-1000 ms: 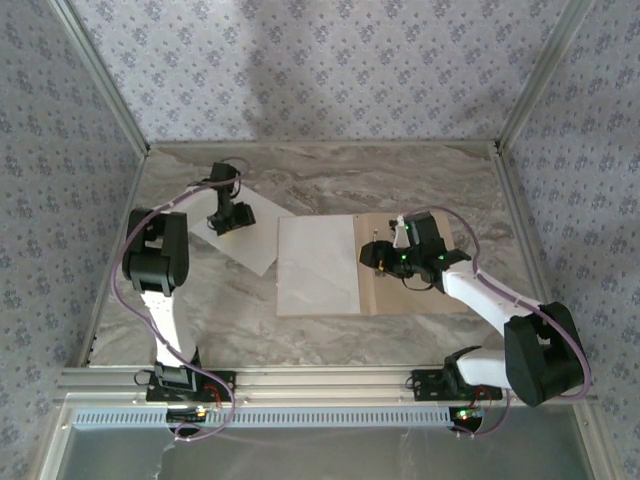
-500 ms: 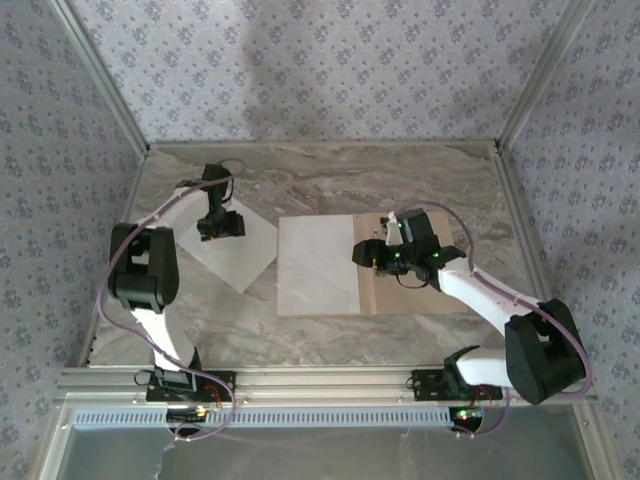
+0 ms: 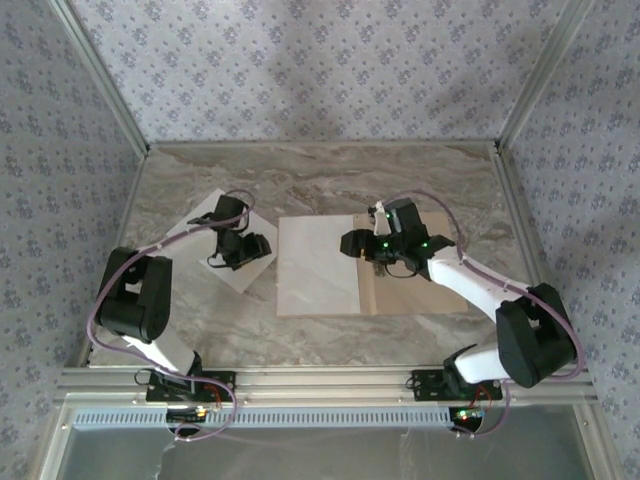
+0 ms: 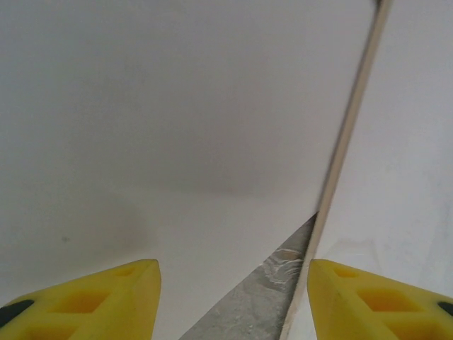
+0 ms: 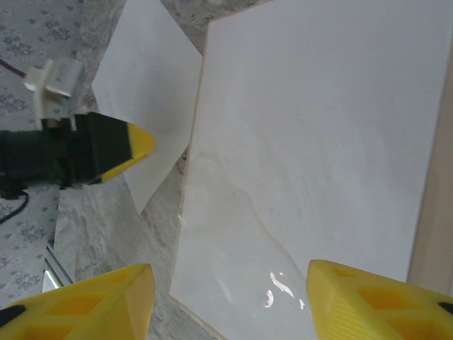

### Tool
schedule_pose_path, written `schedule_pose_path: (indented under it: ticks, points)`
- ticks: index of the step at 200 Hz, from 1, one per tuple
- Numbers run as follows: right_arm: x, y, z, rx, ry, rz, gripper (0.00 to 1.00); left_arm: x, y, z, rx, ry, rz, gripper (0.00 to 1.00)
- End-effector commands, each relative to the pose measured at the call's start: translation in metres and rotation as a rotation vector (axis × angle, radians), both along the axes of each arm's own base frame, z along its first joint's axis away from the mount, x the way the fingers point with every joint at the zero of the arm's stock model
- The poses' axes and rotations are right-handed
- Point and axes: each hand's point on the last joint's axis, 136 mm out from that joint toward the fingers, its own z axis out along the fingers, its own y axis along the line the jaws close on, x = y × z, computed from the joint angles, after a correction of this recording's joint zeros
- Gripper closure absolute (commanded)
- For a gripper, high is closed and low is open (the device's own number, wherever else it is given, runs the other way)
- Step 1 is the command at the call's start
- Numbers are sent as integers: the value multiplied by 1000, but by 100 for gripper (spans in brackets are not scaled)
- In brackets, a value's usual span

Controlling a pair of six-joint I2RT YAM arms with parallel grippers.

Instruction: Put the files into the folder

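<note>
The tan folder (image 3: 420, 285) lies open on the table. One white file (image 3: 315, 265) rests on its left leaf. A second file (image 3: 222, 215) lies tilted on the marble to the left. My left gripper (image 3: 260, 247) stands open low over that loose file's right corner, fingers pointing at the folder. In the left wrist view the loose file (image 4: 177, 127) spreads under the open gripper (image 4: 233, 297), with the folder's edge (image 4: 347, 142) just beyond. My right gripper (image 3: 348, 243) hovers open over the file on the folder (image 5: 311, 142), nothing between its fingers (image 5: 92, 304).
Marble tabletop (image 3: 330, 175) is ringed by aluminium rails and patterned walls. A wedge of bare marble (image 4: 262, 304) separates the loose file from the folder. The left gripper's yellow fingertip (image 5: 131, 145) appears in the right wrist view over the loose file (image 5: 148, 78).
My left gripper has swung right and nearer, toward the folder, and the loose file has shifted a little under it. My right gripper has moved left over the file on the folder.
</note>
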Motion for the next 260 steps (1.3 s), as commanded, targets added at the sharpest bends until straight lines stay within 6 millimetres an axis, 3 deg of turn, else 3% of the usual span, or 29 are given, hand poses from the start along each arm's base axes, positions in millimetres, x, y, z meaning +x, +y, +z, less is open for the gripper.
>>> schedule_pose_path:
  ticks: [1,54,114,132,152,156,182,231,260]
  points:
    - [5,14,11,30,-11,18,39,2,-1,5,10,-19,33,43]
    - [4,34,8,37,14,61,39,-55,48,-22,283,183,15,43]
    - [13,71,0,8,63,112,41,-105,100,-9,608,313,-80,42]
    - [15,88,-4,1,70,140,41,-102,86,-10,548,277,-111,42]
    - [14,106,-16,-16,96,174,41,-100,89,-6,569,266,-111,41]
    - [20,114,-7,-2,76,180,41,-99,90,-4,572,263,-107,41]
    - [25,139,-17,-7,84,222,42,-88,83,6,516,180,-81,40]
    - [40,170,-35,-13,86,242,42,-46,27,36,77,-135,7,39]
    - [49,177,-37,-26,77,239,43,-32,14,37,-17,-170,21,39]
